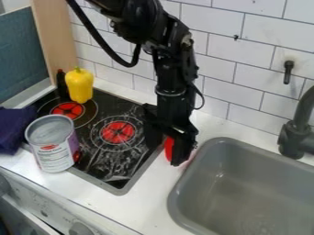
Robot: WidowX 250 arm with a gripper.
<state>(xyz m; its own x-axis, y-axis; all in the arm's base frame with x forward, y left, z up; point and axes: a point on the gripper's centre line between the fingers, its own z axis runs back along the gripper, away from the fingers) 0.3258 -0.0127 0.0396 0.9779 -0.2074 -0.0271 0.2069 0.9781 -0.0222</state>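
The gripper (165, 144) hangs low over the strip of counter between the stove and the sink. Right against it is a red thing (169, 148), partly hidden by the gripper's black parts; whether it is held cannot be seen. On the black stove top (113, 172), a yellow pepper (79, 85) stands upright at the back left, beside a small dark bottle-like thing (62, 83). A grey open-topped can (51, 146) with a white and purple label stands at the stove's front left edge.
To the right is a grey sink (211, 193) with a dark faucet (294, 137) behind it. Dark purple cloth (15, 128) lies at the far left. A tiled wall (245, 69) rises behind the counter, and stove knobs (80, 229) line the front.
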